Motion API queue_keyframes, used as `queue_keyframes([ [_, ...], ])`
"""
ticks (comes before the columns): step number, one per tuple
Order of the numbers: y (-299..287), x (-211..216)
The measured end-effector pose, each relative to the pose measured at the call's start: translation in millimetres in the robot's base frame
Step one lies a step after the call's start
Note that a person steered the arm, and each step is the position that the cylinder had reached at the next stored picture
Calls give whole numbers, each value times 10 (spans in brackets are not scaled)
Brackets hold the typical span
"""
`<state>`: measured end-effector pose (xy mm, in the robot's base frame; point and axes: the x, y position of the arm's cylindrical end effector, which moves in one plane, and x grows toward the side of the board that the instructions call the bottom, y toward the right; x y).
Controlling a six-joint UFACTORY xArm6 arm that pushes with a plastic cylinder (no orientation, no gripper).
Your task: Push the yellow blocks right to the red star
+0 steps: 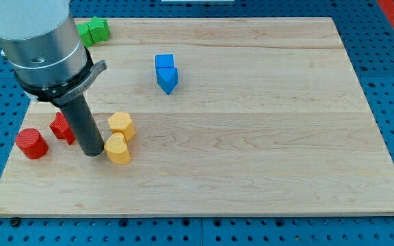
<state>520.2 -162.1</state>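
Two yellow blocks lie at the view's lower left: a yellow hexagon (122, 125) and, just below it, a yellow heart-shaped block (117, 149), the two nearly touching. My tip (94, 153) rests on the board right beside the left side of the yellow heart. The red star (61, 128) lies just left of the rod, partly hidden by it. A red cylinder (31, 143) stands further left, near the board's left edge.
A blue cube (164, 62) and a blue pointed block (167, 79) sit together at the upper middle. Two green blocks (93, 31) lie at the board's top left corner. The wooden board (252, 137) lies on a blue perforated table.
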Motion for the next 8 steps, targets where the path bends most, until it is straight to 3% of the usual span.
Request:
queue_keyframes([
  [3,210,415],
  [6,507,-187],
  [8,804,-11],
])
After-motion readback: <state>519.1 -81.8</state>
